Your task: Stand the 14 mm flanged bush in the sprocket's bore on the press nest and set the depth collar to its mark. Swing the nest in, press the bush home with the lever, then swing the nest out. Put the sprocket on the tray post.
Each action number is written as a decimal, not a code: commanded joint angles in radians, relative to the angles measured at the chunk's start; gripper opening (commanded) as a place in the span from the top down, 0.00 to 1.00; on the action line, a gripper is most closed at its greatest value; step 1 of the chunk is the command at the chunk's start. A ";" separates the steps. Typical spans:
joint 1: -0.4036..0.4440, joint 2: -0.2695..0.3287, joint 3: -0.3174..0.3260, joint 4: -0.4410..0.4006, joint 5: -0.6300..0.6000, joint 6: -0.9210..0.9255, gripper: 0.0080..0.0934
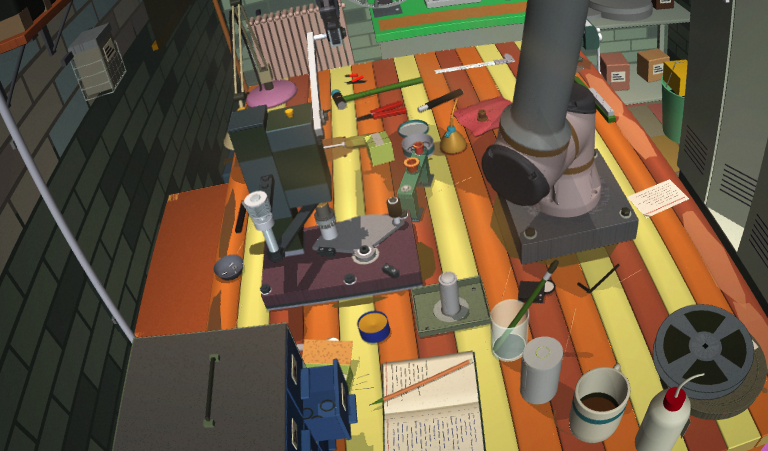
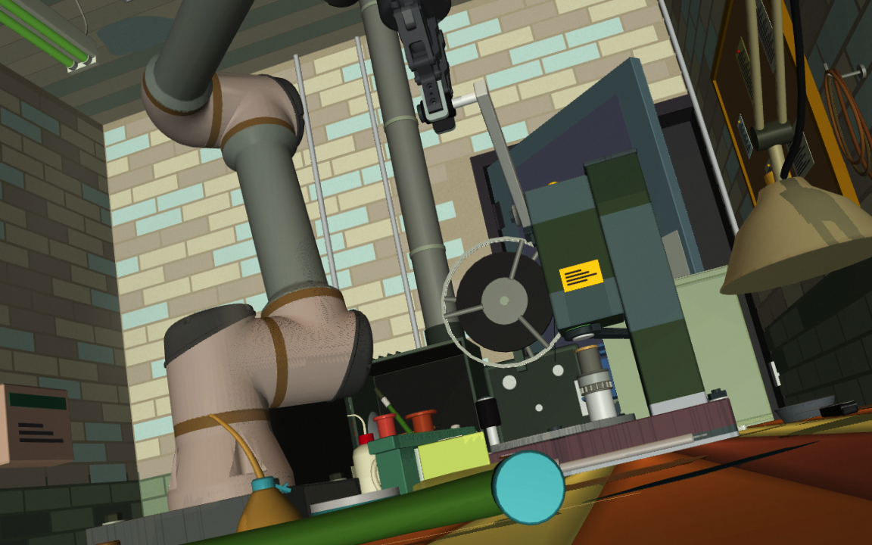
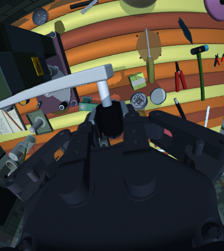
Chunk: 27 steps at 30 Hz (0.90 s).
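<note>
The press (image 1: 283,158) stands on its dark red base plate (image 1: 345,262) at the left of the bench. Its white lever (image 1: 313,84) points straight up. My gripper (image 3: 110,121) is high above the bench, and its fingers are closed on the black knob (image 3: 109,119) of the lever handle. The grey swing nest (image 1: 362,234) lies on the base plate, with the sprocket (image 1: 364,254) seated at its near end. The ram (image 1: 325,220) hangs over the sprocket. The depth collar (image 1: 257,206) sits on a post at the left. The tray post (image 1: 448,295) stands on its green tray.
The press body rises just below my gripper. A green block (image 1: 416,183) with orange bushes stands behind the nest. A hammer (image 1: 379,91), red pliers (image 1: 385,110), an oil can (image 1: 453,141) and a tin (image 1: 416,135) lie further back. Cups and a notebook (image 1: 430,404) crowd the near edge.
</note>
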 commanded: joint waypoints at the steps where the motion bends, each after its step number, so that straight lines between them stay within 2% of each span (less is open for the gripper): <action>1: 0.000 0.000 0.000 -0.001 0.000 0.000 0.75; 12: 0.000 0.000 0.000 -0.001 0.000 0.000 0.49; 27: 0.000 0.000 -0.018 0.017 0.000 0.000 0.48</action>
